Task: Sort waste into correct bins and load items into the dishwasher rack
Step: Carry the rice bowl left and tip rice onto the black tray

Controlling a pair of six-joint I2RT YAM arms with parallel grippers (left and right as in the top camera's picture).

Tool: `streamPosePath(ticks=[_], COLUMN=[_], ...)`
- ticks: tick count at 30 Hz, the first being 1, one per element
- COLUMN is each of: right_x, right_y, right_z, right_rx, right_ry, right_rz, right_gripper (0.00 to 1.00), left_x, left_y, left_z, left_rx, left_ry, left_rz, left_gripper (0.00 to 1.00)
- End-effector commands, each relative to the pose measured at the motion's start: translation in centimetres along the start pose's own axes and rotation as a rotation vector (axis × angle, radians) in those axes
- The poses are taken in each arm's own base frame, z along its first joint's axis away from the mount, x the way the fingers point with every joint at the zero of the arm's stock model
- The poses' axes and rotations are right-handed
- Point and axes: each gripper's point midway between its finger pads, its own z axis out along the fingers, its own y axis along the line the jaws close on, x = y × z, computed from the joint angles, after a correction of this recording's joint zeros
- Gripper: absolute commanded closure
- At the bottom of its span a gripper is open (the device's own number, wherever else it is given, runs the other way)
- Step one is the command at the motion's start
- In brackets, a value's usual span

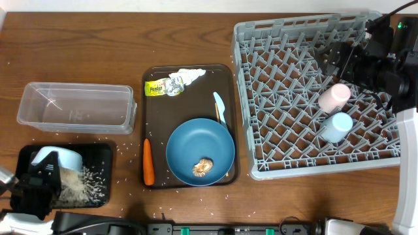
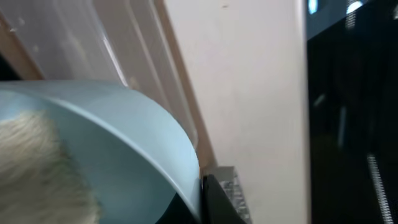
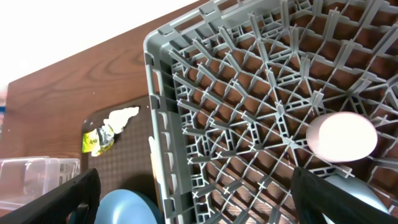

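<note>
Left tool (image 1: 46,172) on one bowl (image 1: 60,158); two cups (image 1: 334,96) (image 1: 337,126)

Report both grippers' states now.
Left gripper: shut on the pale blue bowl.
Right gripper: open, holding nothing, over the dishwasher rack.

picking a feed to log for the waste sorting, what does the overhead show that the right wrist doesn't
Only the overhead shows the carrot, the whole knife, the food lump on the blue plate, and the pale blue bowl tipped over the black tray-bin with rice. The right wrist alone gives a clear look at its own fingers, wide apart. Both show the rack, the pink cup in it, the wrapper, the napkin, the clear tub and part of the plate.
</note>
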Motion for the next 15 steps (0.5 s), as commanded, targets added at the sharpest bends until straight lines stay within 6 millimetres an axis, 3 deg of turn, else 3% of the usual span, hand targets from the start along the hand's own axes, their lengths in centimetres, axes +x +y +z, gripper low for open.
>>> streamPosePath(ticks=[1, 3, 6, 9, 11, 13, 15], right_x=[0.2, 0.1, 0.1, 0.0, 0.0, 0.1, 0.1], right_y=[0.3, 0.3, 0.3, 0.3, 0.3, 0.4, 0.3], right_z=[0.1, 0.1, 0.1, 0.1, 0.1, 0.1, 0.1], right_rx=[-0.009, -0.010, -0.011, -0.012, -0.011, -0.012, -0.012], right_ry=[0.007, 0.005, 0.003, -0.001, 0.001, 0.004, 0.004], right_rz=[0.026, 0.025, 0.024, 0.023, 0.027, 0.028, 0.028], right_gripper=[0.09, 0.09, 0.09, 0.09, 0.09, 0.09, 0.09], left_x=[0.5, 1.1, 1.2, 1.2, 1.3, 1.2, 1.2], left_y=[0.1, 1.1, -0.5, 0.7, 0.2, 0.9, 0.3], left_z=[0.0, 0.2, 0.2, 0.2, 0.2, 0.2, 0.1], left_rx=[0.021, -0.012, 0.106, 0.041, 0.069, 0.030, 0.068], left_ry=[-0.003, 0.014, -0.008, 0.002, -0.001, 0.003, -0.005], left_rz=[0.108, 0.046, 0.018, 0.039, 0.000, 0.077, -0.028], left_gripper=[0.94, 0.94, 0.94, 0.94, 0.94, 0.93, 0.94])
